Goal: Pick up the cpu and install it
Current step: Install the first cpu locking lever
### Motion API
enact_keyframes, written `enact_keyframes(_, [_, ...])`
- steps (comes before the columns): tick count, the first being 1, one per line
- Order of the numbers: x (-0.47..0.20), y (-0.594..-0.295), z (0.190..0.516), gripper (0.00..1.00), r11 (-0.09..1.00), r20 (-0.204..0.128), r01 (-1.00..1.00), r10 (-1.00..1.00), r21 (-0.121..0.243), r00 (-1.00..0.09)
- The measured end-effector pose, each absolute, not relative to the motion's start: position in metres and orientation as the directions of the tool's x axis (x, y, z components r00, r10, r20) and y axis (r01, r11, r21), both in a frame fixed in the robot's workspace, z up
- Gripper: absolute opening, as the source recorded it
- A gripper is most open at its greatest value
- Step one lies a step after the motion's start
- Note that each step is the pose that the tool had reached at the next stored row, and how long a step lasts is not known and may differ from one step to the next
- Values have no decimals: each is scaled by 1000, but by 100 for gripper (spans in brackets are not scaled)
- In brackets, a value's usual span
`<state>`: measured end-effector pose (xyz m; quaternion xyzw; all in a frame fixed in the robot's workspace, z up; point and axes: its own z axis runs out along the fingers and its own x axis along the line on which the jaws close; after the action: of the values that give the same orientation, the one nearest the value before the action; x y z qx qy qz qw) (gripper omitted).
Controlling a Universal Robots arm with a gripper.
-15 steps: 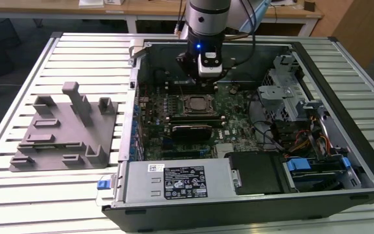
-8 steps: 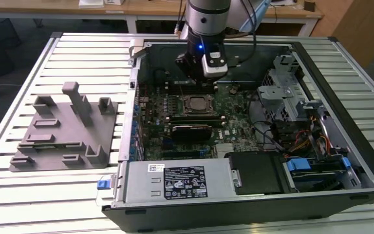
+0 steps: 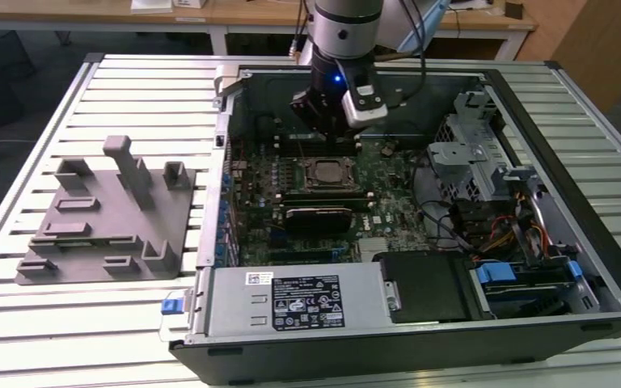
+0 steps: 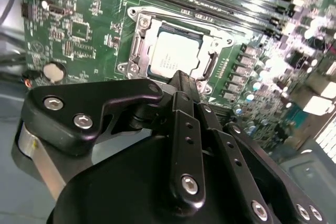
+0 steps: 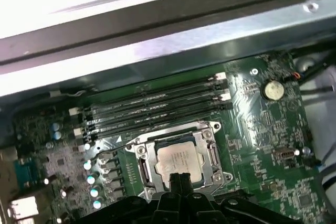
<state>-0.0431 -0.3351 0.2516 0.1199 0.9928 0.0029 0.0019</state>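
So we've got a ribbed metal bench (image 3: 127, 323) with wooden desks (image 3: 246, 12) behind it. The cpu (image 4: 176, 52), pale and flat, sits in its metal-framed socket (image 5: 181, 161) on the green motherboard (image 3: 397, 202). The claw (image 4: 181, 80) hangs just above, pinched narrow, holding nothing.

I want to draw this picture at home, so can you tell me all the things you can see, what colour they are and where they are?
cpu: one, pale silver-white, sitting in the socket on the motherboard.
socket: one, dark with a metal frame, around the cpu.
motherboard: one, green, on the floor of the computer case.
memory slots: several, black, in a row beside the socket.
computer case: one, black, open on the slatted table.
holder: one, grey with upright posts, on the table at the exterior view's left of the case.
slatted table: one, pale metal.
gripper: one, black, above the motherboard next to the socket.
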Motion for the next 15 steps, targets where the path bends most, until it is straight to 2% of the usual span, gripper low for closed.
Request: enact_keyframes(15, [-49, -335, 250, 11, 1000, -3, 15, 15, 7, -1000])
